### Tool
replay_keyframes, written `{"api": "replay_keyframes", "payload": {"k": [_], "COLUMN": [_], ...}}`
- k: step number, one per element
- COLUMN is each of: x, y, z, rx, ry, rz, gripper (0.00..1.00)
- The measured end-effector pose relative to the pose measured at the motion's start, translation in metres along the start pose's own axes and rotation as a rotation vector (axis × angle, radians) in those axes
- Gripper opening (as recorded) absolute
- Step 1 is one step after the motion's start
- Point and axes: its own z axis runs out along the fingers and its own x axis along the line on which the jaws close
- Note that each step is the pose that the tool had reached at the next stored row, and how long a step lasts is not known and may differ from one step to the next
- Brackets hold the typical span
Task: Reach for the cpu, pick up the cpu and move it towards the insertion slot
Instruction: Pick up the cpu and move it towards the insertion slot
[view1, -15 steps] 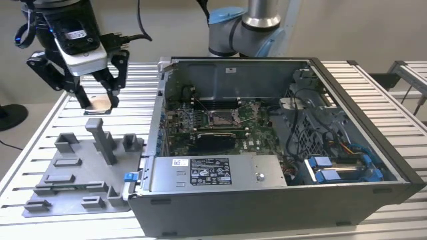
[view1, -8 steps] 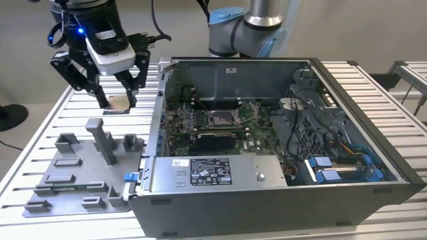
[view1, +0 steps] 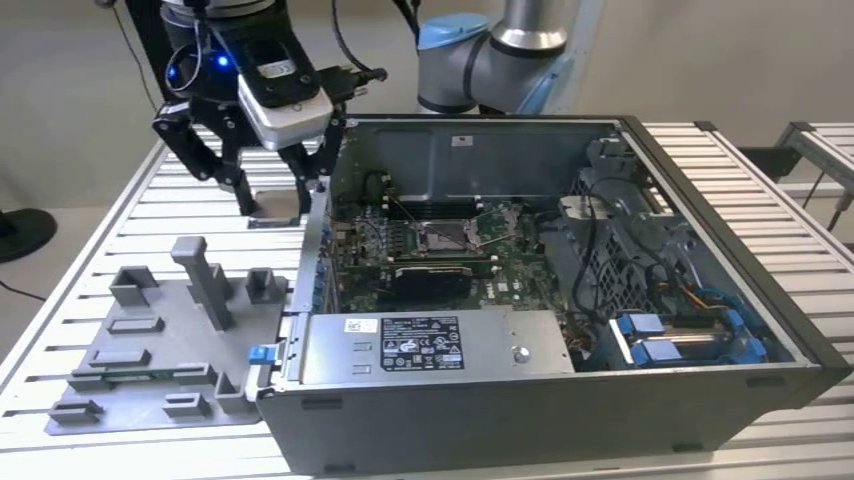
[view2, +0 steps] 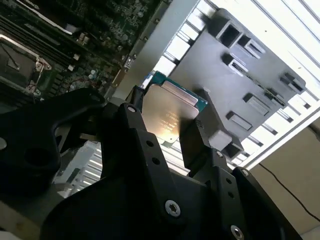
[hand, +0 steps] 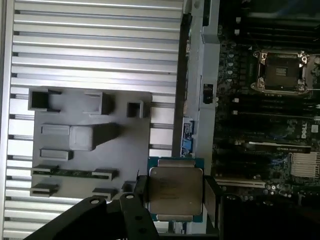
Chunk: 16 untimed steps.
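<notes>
Gripper (hand: 176, 200) clamps cpu (hand: 175, 192) by 2 opp. edges, flat, silver face up, beside case (view1: 561, 410).

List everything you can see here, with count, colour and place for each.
cpu: 1, silvery, held over the table beside the case
slot: 1, silver frame, dark centre, on the board
board: 1, green, inside the case
case: 1, grey, open, on the table
tray: 1, grey, on the table
table: 1, silver slats
arm: 1, grey and blue, behind the case
gripper: 1, black, shut on the cpu
</notes>
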Motion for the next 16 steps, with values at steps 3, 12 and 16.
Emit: {"api": "replay_keyframes", "payload": {"k": [3,12,16], "x": [-0.0133,-0.0516,-0.0679], "y": [-0.0006,-0.0023,-0.003], "z": [-0.0001,-0.0003,-0.0004], "rx": [0.0,0.0,0.0], "ry": [0.0002,0.0004,0.0006], "rz": [-0.001,-0.006,-0.007], "gripper": [0.0,0.0,0.0]}}
